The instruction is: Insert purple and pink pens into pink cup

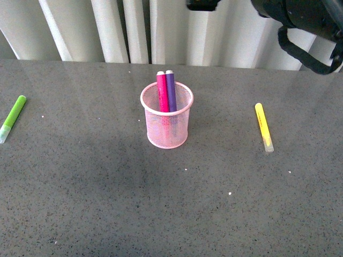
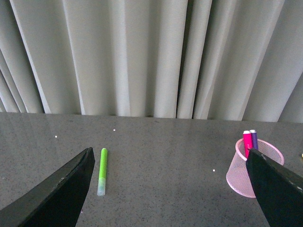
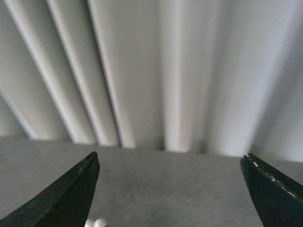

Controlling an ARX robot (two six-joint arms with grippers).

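The pink cup [image 1: 167, 134] stands upright in the middle of the grey table. The pink pen [image 1: 162, 92] and the purple pen [image 1: 171, 90] stand side by side inside it, leaning on the far rim, white ends up. In the left wrist view the cup [image 2: 236, 175] shows beside one finger, with the pink pen [image 2: 246, 142] and purple pen [image 2: 254, 137] in it. My left gripper [image 2: 169, 151] is open and empty over the table. My right gripper [image 3: 170, 156] is open and empty, facing the curtain, with two white rounded tips [image 3: 94, 222] at the frame edge.
A lime-green marker [image 1: 13, 118] lies at the table's far left and appears again as the green marker [image 2: 101, 171]. A yellow marker [image 1: 263, 127] lies right of the cup. The right arm's dark body [image 1: 300, 21] hangs at the upper right. A pleated curtain backs the table.
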